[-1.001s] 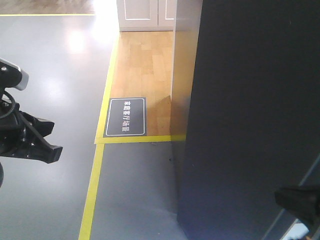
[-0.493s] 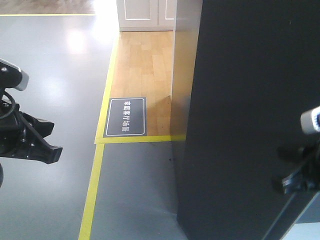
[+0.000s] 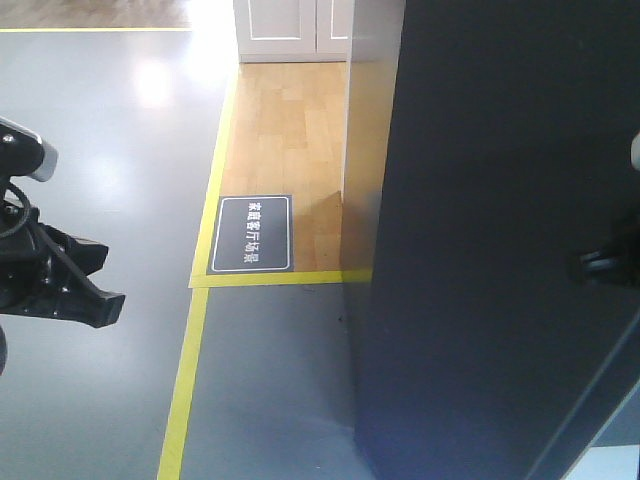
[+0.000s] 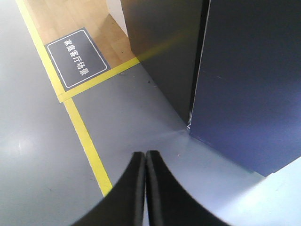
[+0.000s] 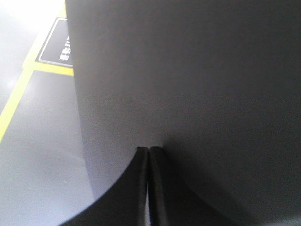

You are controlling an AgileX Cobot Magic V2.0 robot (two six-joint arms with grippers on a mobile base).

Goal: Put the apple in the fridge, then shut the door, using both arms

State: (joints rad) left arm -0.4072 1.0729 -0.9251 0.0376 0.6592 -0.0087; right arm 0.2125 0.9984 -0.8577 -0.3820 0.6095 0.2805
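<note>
On the right side of the front view stands the fridge [image 3: 375, 150], and its door [image 3: 500, 240] fills most of that side with a dark grey flat outer face; the apple is not visible in any view, so its place cannot be told. From the left wrist view, the door [image 4: 249, 80] meets the fridge body [image 4: 164, 47] along a thin vertical seam, and only a narrow light line shows between them. Close against the door's outer face is the right gripper [image 5: 148, 151], with its two fingers pressed together and nothing between them; the tips are at the door surface or just beside it. At the right edge of the front view only a small dark part of the right arm [image 3: 608, 262] shows. Well apart from the fridge, over the grey floor [image 3: 100, 400], the left gripper [image 4: 145, 155] also has its fingers together and empty. Yellow tape lines [image 3: 185, 385] cross the floor, and a dark floor sign [image 3: 251, 233] with white characters lies beside the wooden flooring [image 3: 285, 125].
</note>
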